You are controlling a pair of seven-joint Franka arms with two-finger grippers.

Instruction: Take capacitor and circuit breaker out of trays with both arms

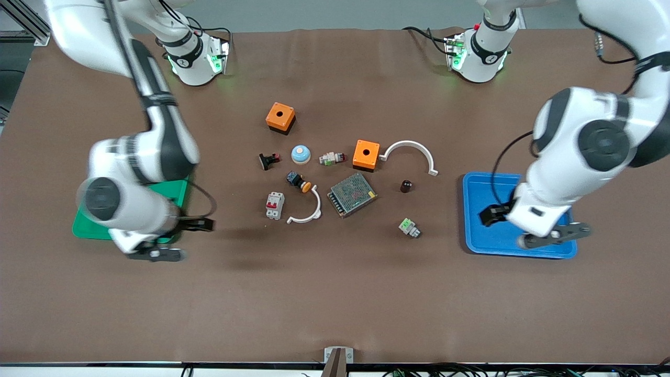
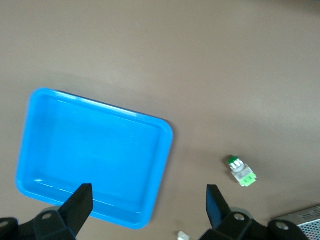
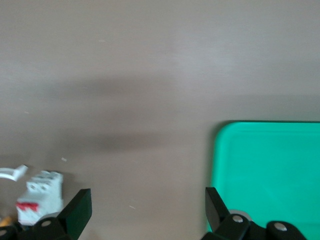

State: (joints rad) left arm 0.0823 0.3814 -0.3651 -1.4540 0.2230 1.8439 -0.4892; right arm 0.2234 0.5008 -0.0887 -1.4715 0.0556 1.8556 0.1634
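The capacitor point(image 1: 406, 185), a tiny black cylinder, stands on the brown table between the blue tray point(image 1: 481, 188) and a metal mesh box. The breaker point(image 1: 274, 204) point(image 3: 40, 197), white-grey with red levers, lies nearer the green tray point(image 1: 175, 192). My left gripper point(image 1: 495, 215) point(image 2: 148, 195) hangs open and empty over the blue tray's point(image 2: 95, 150) end toward the table's middle. My right gripper point(image 1: 196, 225) point(image 3: 148, 197) hangs open and empty over bare table between the green tray point(image 3: 270, 165) and the breaker.
Mid-table lie two orange boxes point(image 1: 280, 117) point(image 1: 366, 154), two white arc pieces point(image 1: 411, 152) point(image 1: 306, 212), the mesh box point(image 1: 352, 195), a green-and-white block point(image 1: 409, 228) point(image 2: 241, 171), an orange-capped push-button point(image 1: 299, 181), a blue-and-white dome point(image 1: 300, 154) and two small switch parts point(image 1: 269, 160) point(image 1: 332, 157).
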